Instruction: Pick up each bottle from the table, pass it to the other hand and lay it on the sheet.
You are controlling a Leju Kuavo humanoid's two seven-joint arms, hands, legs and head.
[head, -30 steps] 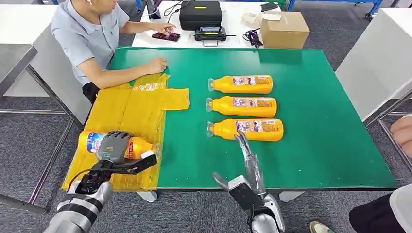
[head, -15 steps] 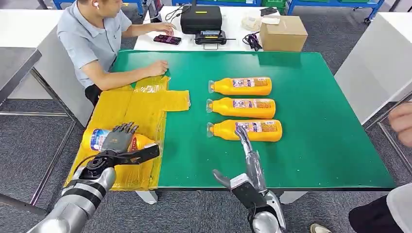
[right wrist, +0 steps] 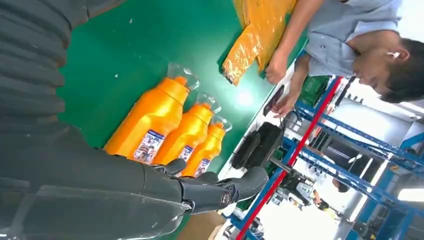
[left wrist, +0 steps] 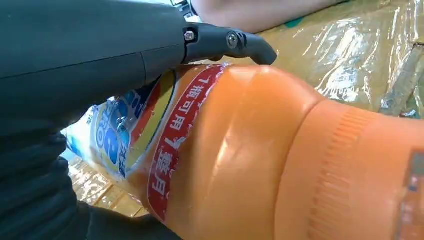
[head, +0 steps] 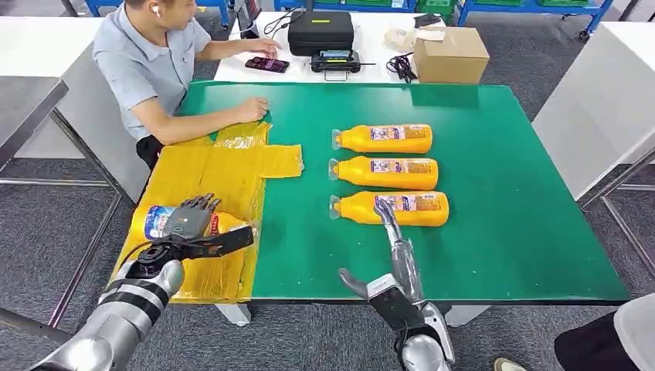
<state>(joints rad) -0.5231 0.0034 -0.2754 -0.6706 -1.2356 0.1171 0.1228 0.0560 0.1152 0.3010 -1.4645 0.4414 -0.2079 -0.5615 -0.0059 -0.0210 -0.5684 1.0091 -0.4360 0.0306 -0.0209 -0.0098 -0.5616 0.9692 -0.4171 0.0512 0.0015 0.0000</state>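
Left hand (head: 188,224) wrapped around bottle (head: 158,222) lying on yellow sheet (head: 208,174); right hand (head: 392,255) spread, holding nothing.

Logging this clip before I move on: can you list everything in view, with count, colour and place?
bottles on the mat: three, orange, lying side by side on the green table.
bottle on the sheet: one, orange with a blue label, lying under the left hand.
sheet: one, yellow plastic, on the table's left side.
table: one, green top.
cardboard box: one, brown, on the white table behind.
black case: one, beside the box.
people: at least two, one in a grey shirt with a hand on the sheet's far end.
left hand: rests on the bottle.
right hand: open, fingers reaching toward the nearest mat bottle.
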